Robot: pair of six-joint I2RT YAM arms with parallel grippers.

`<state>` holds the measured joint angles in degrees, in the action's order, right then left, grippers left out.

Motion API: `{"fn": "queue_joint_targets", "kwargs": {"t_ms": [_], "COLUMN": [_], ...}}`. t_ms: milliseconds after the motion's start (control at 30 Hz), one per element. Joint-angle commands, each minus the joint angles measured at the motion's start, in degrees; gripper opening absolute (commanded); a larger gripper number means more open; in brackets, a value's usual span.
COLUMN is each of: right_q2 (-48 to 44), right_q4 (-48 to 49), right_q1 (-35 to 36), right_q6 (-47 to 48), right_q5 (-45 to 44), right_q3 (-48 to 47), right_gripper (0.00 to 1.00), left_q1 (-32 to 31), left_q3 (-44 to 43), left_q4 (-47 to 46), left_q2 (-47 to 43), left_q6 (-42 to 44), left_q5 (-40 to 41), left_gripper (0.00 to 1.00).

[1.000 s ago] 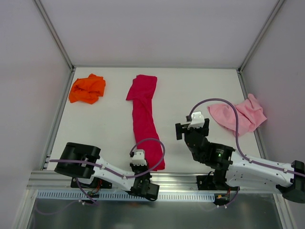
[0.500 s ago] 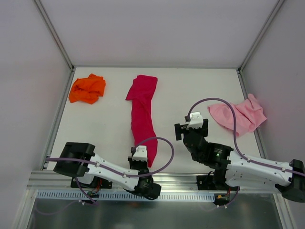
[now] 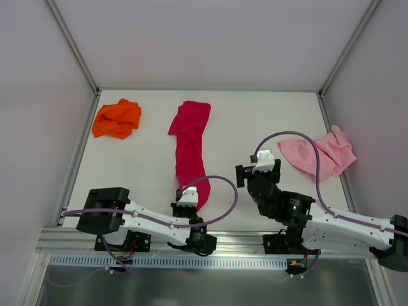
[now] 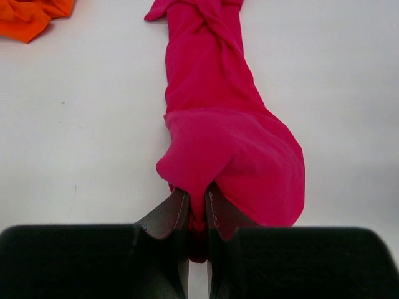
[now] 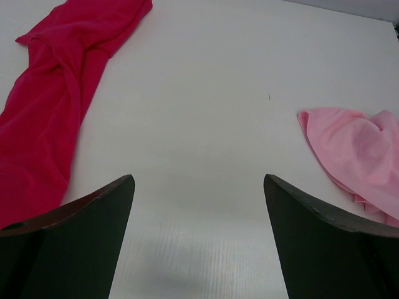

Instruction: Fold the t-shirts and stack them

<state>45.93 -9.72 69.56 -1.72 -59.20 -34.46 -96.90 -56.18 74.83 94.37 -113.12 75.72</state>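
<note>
The crimson red t-shirt lies as a long twisted strip up the middle of the table. Its near end is doubled back over itself, and my left gripper is shut on that folded hem; red cloth bulges just ahead of the jaws. The orange t-shirt is crumpled at the far left. The pale pink t-shirt is bunched at the right. My right gripper hovers open over bare table, between the red and pink shirts, touching neither.
White walls with metal corner posts enclose the table on three sides. An aluminium rail runs along the near edge by the arm bases. Purple cables loop above each arm.
My left gripper closed on the red shirt's near end and carried it away from the table's front edge, folding it back so the strip looks shorter. The right arm barely moved.
</note>
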Motion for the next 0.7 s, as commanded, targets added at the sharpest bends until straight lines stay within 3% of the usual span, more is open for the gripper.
{"fn": "queue_joint_targets", "kwargs": {"t_ms": [0,333,667], "right_q2": [-0.58,1.79,3.11], "right_q4": [1.19,1.81,1.98], "right_q1": [-0.13,-0.13,0.31], "right_q6": [-1.62,-1.27,-1.19], "right_q5": [-1.09,1.54,3.04], "right_q3": [-0.26,-1.14,-1.4], "right_gripper": [0.9,0.9,0.89], "left_q1": [2.06,5.49,10.5], "left_q3": [-0.06,-2.53,1.96], "left_q4": [10.25,11.91,11.91], "left_q2": [-2.52,0.73,-4.99], "left_q6": [-33.39,-33.39,-32.87], "left_q5": [5.4,7.51,7.24], "left_gripper": [0.0,0.0,0.0]}}
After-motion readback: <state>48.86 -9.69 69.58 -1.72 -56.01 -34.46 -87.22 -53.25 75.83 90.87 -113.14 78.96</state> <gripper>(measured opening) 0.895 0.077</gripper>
